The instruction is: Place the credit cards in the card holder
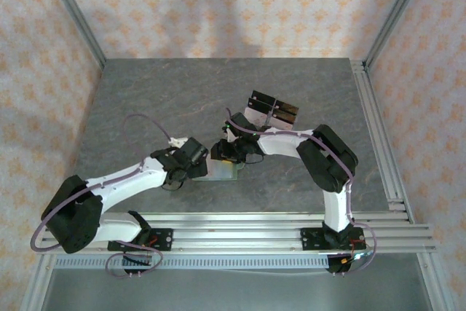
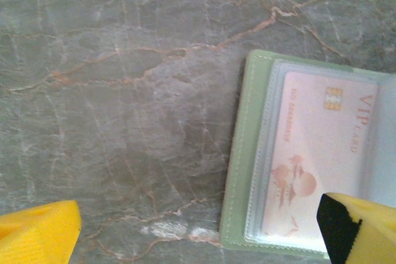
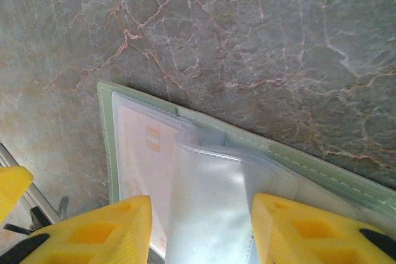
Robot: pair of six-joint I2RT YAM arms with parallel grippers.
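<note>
Green wallet [image 2: 238,153] lies open flat on the grey marbled table [image 1: 145,100], near the front edge, between the two arms. One pink card [image 2: 315,159] marked "VIP" sits inside a clear pocket of it.

Left hand [image 2: 198,236]: fingers wide apart, holding nothing, low over the table. One yellow fingertip [image 2: 362,230] is over the wallet's corner, the other over bare stone.

Right hand [image 3: 201,230]: fingers half apart, straddling a loose clear sleeve [image 3: 210,202] of the wallet. A slim gap shows at one finger, so no clamp.

Clear rack [image 1: 274,109] with black pieces stands further back, apart from the wallet.
</note>
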